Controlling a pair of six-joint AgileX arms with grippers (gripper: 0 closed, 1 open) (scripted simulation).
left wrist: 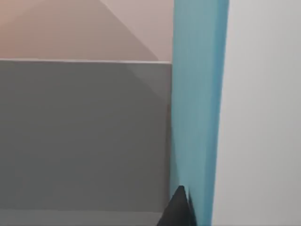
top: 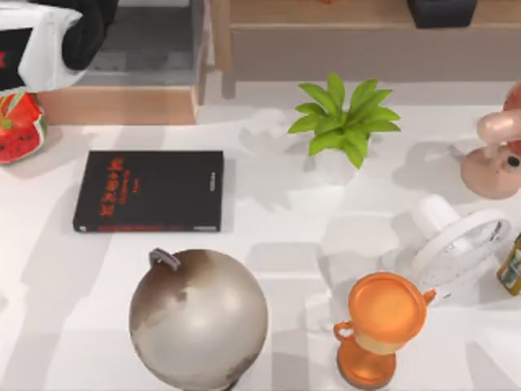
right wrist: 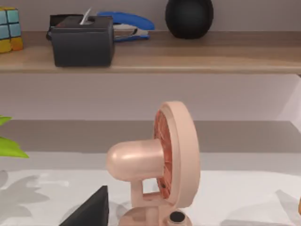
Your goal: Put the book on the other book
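The black book [top: 149,191] with red lettering lies flat on the white desk [top: 277,236], at the left of centre in the top view, its spine edge toward the lower part of the frame. In the upper left corner of the top view my left arm [top: 57,37] reaches over a wooden box [top: 130,90] with a grey inside.

In the left wrist view the light blue book [left wrist: 197,108] stands as a tall upright band right of centre in the frame, with a dark fingertip [left wrist: 178,209] of the left gripper pressed against its lower end; the gripper is clamped on the book. The grey wall of the box lies to the left of the book in that frame.

A watermelon-patterned object [top: 18,126] sits at the left edge of the top view, a globe [top: 198,318] at the lower centre, an orange trophy [top: 378,330] to its right, a potted plant [top: 342,122] upper centre, a white fan [top: 460,240] and a pink fan [top: 492,159] at the right.

In the right wrist view the pink fan [right wrist: 155,165] is near, with a dark finger [right wrist: 91,209] of the right gripper at the lower left; whether it is open I cannot tell.
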